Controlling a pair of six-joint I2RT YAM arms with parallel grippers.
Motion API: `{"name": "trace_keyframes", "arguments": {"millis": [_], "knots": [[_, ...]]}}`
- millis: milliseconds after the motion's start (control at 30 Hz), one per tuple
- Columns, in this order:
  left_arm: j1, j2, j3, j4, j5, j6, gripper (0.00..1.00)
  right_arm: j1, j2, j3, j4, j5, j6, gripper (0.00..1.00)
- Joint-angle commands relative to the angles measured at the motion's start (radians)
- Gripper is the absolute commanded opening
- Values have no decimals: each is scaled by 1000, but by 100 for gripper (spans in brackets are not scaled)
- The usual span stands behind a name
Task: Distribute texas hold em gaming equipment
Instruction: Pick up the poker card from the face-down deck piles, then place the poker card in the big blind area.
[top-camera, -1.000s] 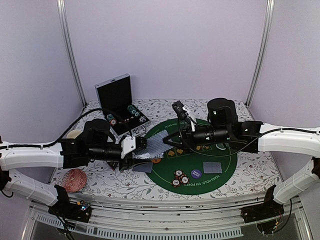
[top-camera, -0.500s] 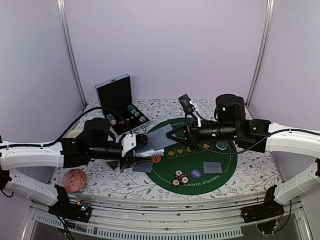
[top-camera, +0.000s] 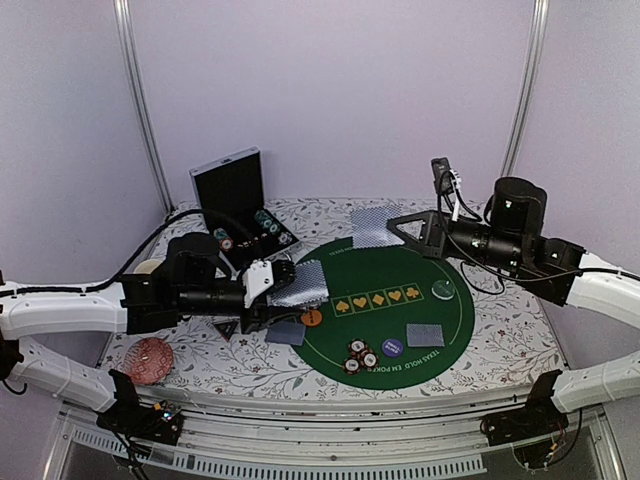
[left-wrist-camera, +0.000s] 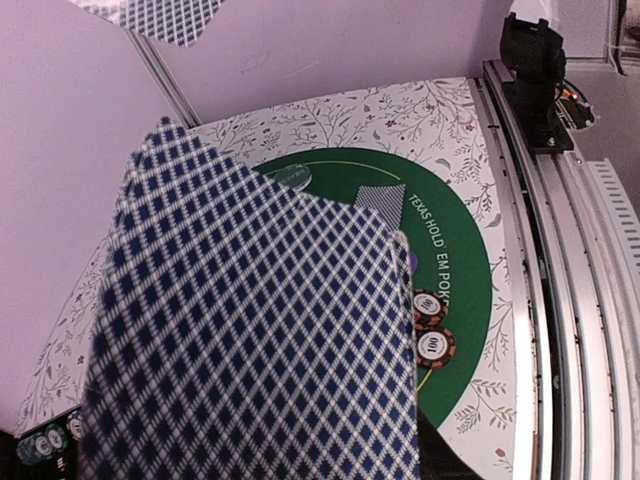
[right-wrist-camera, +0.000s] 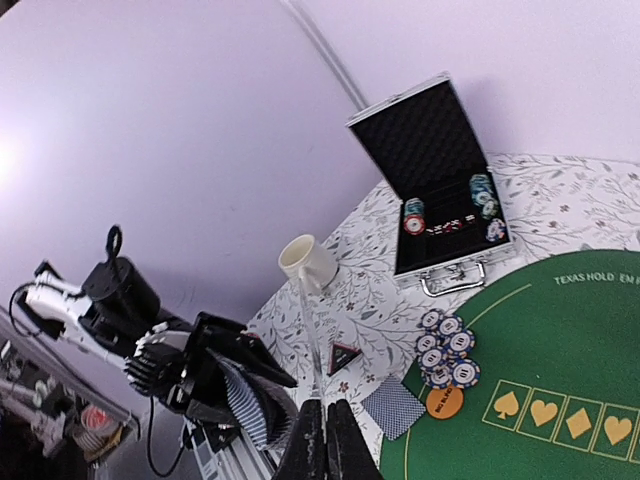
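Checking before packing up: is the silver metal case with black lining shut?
No, the silver metal case stands open, lid upright, with poker chips visible inside.

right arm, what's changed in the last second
The right gripper, shut on one playing card, drew back from the deck in the left gripper, rising toward the green mat's far edge. The left gripper kept holding the deck; chips and dealt cards stayed put.

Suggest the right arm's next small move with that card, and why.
Probably lower the card toward the far side of the green mat, then open. The right fingers are shut on it in the air, off any surface, so releasing now would drop it. Two dealt cards already lie flat, one on the mat, one by its left rim; the far side shows none.
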Motion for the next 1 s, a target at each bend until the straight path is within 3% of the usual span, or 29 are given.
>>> {"name": "trace_keyframes", "arguments": {"millis": [0, 100, 233, 533, 967], "knots": [[16, 0, 35, 34, -18, -21, 42, -62, -32, -128, 37, 120, 208, 2], [28, -6, 37, 38, -24, -25, 42, -63, 39, -181, 109, 126, 297, 2], [44, -11, 38, 39, -30, -28, 42, -36, 249, -189, 276, 40, 437, 2], [68, -29, 40, 39, -39, -23, 42, 144, 773, 10, 613, -15, 734, 2], [75, -45, 35, 39, -35, -20, 42, 200, 997, 96, 686, 43, 1018, 2]]}}
